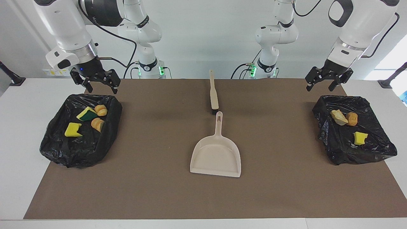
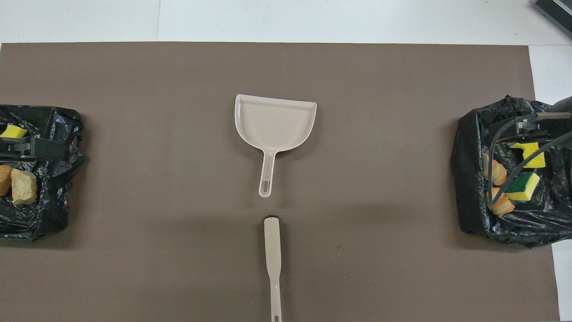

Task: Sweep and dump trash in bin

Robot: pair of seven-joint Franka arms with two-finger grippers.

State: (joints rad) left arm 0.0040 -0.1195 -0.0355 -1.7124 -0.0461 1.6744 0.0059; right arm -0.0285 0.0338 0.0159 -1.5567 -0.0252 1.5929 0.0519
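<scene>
Left hand (image 1: 329,78) hangs open and empty, raised over the robots' edge of the lined bin (image 1: 383,149) at the left arm's end of the surface. Nothing is between its fingers; my read is it is still drawing clear of the work area.

Right hand (image 1: 95,82) likewise: spread open, holding nothing, raised over the robots' edge of the other lined bin (image 1: 57,152) at the right arm's end.

Landmark is the dustpan (image 1: 216,152), flat mid-mat.

- Brush (image 1: 213,92) lies nearer to the robots than the dustpan and in line with its handle, bristle end close to the handle tip. The two look apart.
- Pan mouth points away from the robots; the pan looks empty. Both tools lie loose, neither gripped, probably set down where either arm can reach them.
- Trash (image 1: 72,130): all seven scraps are in the bins, well apart from the dustpan toward either end. Four lie in the right-arm-end bin, two yellow sponge pieces and two orange chunks. Three (image 1: 360,137) lie in the left-arm-end bin: one yellow, one orange-tan, one pale.
- No scrap shows on the brown mat (image 1: 152,178).

Judgement: sweep and dump look finished.
</scene>
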